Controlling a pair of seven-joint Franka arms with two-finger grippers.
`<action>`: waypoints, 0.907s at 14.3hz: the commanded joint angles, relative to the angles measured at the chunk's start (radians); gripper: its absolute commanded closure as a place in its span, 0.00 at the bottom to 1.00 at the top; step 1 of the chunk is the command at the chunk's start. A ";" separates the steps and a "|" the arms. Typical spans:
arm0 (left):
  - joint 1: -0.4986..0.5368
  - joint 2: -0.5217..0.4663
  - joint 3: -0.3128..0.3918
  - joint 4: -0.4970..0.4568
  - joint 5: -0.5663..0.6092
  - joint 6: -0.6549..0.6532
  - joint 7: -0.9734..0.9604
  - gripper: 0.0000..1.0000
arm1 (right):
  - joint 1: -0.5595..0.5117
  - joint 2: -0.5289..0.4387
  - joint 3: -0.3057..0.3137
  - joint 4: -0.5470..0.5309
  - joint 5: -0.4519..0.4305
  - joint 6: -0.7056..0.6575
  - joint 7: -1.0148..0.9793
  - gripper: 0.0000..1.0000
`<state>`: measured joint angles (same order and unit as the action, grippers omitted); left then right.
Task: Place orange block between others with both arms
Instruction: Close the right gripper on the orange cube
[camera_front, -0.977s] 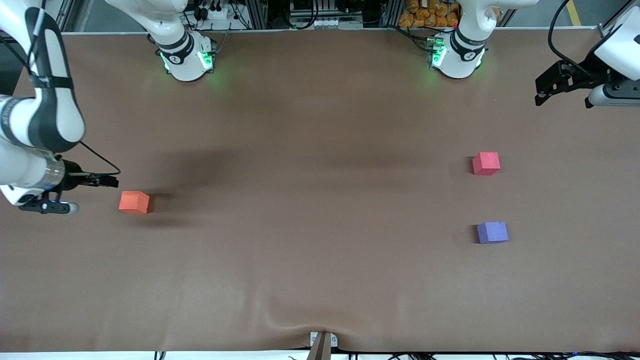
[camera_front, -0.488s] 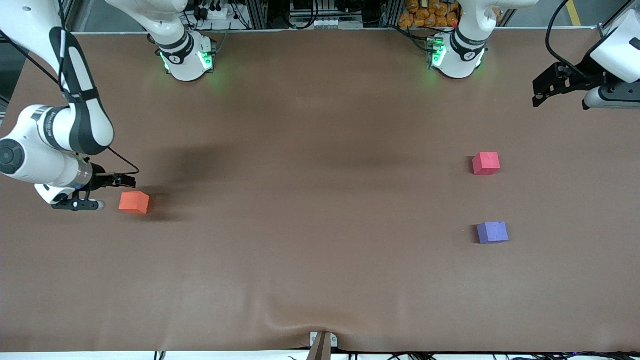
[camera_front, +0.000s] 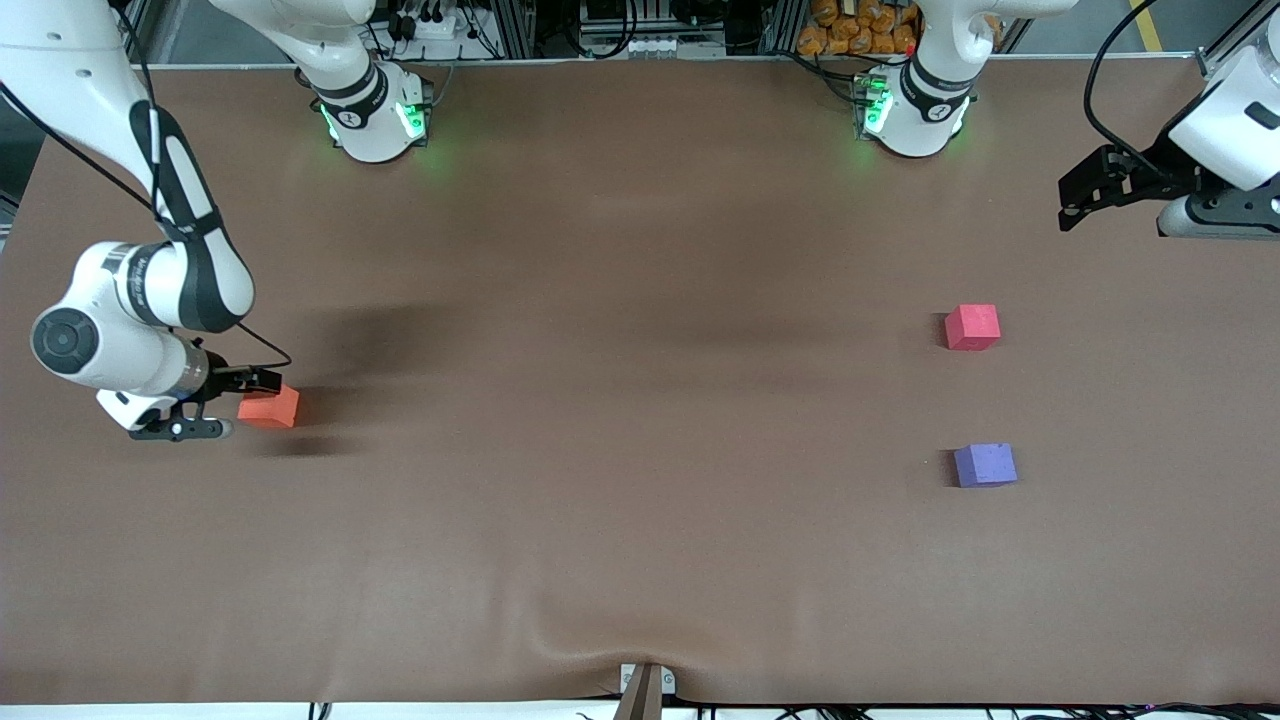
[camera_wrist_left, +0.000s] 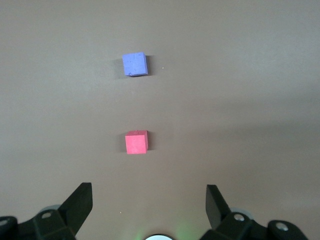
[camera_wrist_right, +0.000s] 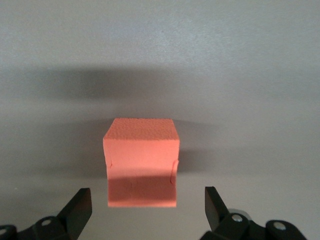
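A: Which large elements appear in the figure?

B: A wide brown cloth-covered table (camera_front: 640, 500) carries the scene. The white jointed right arm (camera_front: 150, 290) bends down at its own end of the table, and the white jointed left arm (camera_front: 1225, 120) hangs at its own end.

A: How do the grippers stand?

B: The black right gripper (camera_front: 262, 381) sits low, at the small matte bright-orange foam cube (camera_front: 272, 408). Its jaws are spread wide and grip nothing. In the right wrist view the orange cube (camera_wrist_right: 142, 161) lies just ahead of the gap between the two fingertips (camera_wrist_right: 80, 205), apart from both. The black left gripper (camera_front: 1075, 200) is raised over bare cloth, its jaws likewise apart and empty.

A: And the other cubes?

B: The small matte pinkish-red cube (camera_front: 972, 327) and the small matte purple-blue cube (camera_front: 985, 465) rest toward the left arm's end. In the left wrist view both lie ahead of the open jaws, the pinkish-red cube (camera_wrist_left: 136, 142) closer to them than the purple-blue cube (camera_wrist_left: 135, 64). The two cubes stand apart from each other, well away from the orange cube.
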<state>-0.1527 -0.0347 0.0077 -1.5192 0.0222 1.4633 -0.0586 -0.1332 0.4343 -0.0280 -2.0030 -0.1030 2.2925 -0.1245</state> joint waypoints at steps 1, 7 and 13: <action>0.009 0.002 0.000 0.017 0.004 0.002 -0.012 0.00 | 0.004 0.043 0.005 0.036 -0.012 0.017 0.006 0.00; 0.009 0.002 0.003 0.017 0.004 0.005 -0.012 0.00 | -0.008 0.090 0.005 0.040 -0.014 0.062 0.005 1.00; 0.004 0.006 0.002 0.016 0.004 0.026 -0.015 0.00 | 0.026 -0.003 0.023 0.038 -0.014 -0.013 -0.004 1.00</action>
<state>-0.1473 -0.0346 0.0123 -1.5160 0.0222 1.4811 -0.0586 -0.1282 0.5036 -0.0198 -1.9624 -0.1030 2.3367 -0.1265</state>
